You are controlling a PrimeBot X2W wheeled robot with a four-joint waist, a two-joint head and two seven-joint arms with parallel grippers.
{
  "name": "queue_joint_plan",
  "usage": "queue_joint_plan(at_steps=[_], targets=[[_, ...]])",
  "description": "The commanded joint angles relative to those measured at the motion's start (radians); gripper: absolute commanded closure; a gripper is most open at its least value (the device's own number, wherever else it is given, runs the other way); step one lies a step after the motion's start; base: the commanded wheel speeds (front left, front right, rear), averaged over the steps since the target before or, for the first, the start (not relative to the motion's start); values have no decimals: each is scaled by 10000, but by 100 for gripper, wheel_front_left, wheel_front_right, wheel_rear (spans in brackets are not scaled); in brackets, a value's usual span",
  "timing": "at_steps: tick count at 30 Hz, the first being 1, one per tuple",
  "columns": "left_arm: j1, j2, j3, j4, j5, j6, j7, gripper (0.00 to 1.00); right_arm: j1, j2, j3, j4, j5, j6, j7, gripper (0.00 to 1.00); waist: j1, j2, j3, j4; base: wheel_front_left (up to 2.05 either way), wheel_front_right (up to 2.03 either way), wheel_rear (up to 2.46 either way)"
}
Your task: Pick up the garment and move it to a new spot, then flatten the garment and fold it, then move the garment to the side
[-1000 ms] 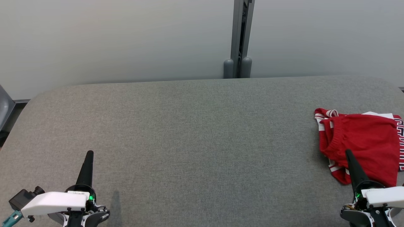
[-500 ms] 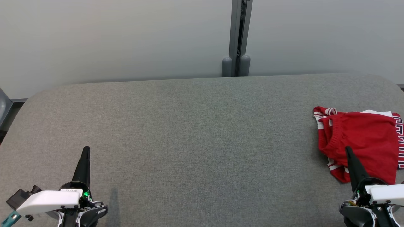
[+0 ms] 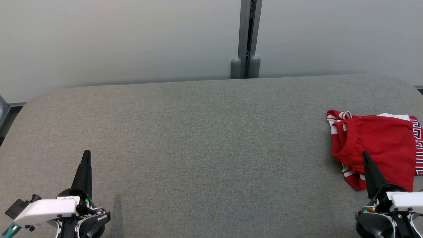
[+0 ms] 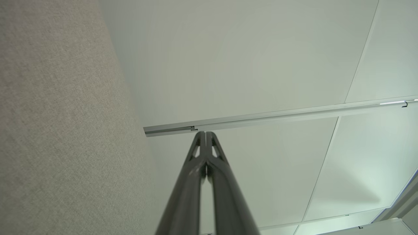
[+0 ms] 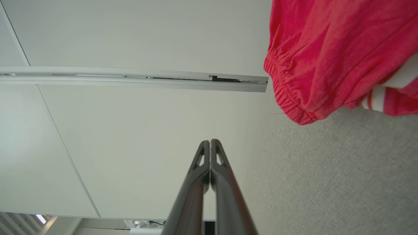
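Lying at the table's [image 3: 205, 138] 3 o'clock edge, the garment [image 3: 380, 142] is a compact red bundle, doubled over, with its elastic waistband toward 9 o'clock and white-striped trim peeking out beneath. The right gripper [image 3: 365, 154] hangs just at the bundle's 6 o'clock side, fingers clenched together on nothing and pointing to 12 o'clock. The left gripper [image 3: 86, 153] is well apart at 8 o'clock, likewise clenched and empty.

This layout fits two stages: a rumpled garment waiting to be carried to a new spot, or a folded one set aside. The bundle is loose, not crisp, so I cannot settle which. Any further handling would suit the right gripper, being nearest, and it would need to release its fingers before taking cloth.
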Motion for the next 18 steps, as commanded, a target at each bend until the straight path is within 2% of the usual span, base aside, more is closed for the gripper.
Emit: queue_joint_plan(at_steps=[1, 18], targets=[[-177, 7, 95, 15, -135, -111, 68, 100, -145, -5, -39, 43, 196, 0, 65, 100, 0, 0, 8, -7, 0, 0, 0], [-161, -17, 136, 18, -223, -115, 97, 100, -156, 2, -55, 69, 273, 0, 90, 100, 0, 0, 22, -19, 0, 0, 0]])
